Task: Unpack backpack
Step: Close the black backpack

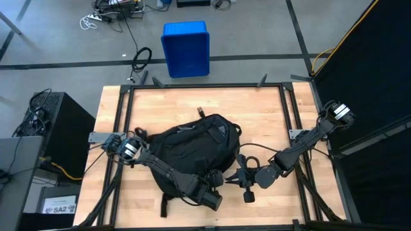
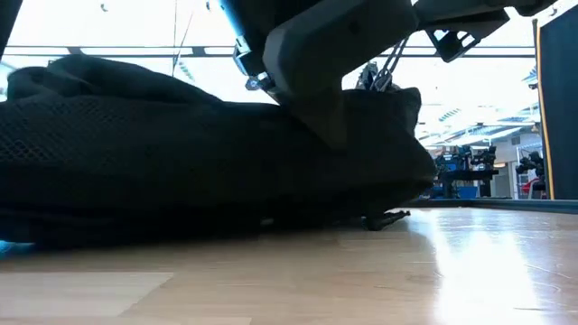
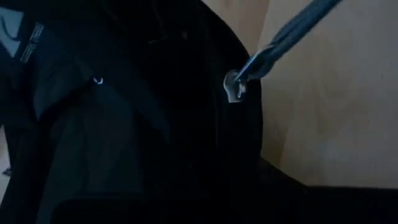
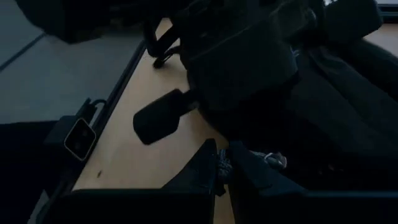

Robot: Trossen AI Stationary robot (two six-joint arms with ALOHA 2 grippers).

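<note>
Both grippers are seen at the near edge of the backpack (image 1: 192, 149), close to each other. The left gripper (image 1: 217, 181) is pressed against the lower right part of the bag, and its fingers are closed together; whether fabric or a strap is pinched between them cannot be told, because the wrist view is filled with dark cloth. In that view a small grey zipper pull (image 3: 234, 87) is seen on the bag's edge, with a grey cord running away from it over the wooden table (image 1: 270, 109).

The right gripper (image 1: 243, 177) is placed just beside the bag's right side, and its fingers (image 4: 202, 167) are shut. A small grey pull or cord end (image 4: 273, 160) is seen just past them, but a grip on it cannot be confirmed.

The backpack is laid flat near the middle of the table, black and rounded, with its top loop turned to the far side and a strap lying out on the near side. In the low view its body is seen as a wide, low, dark mound. A blue bin (image 1: 185, 48) is standing on the floor beyond the table.
</note>
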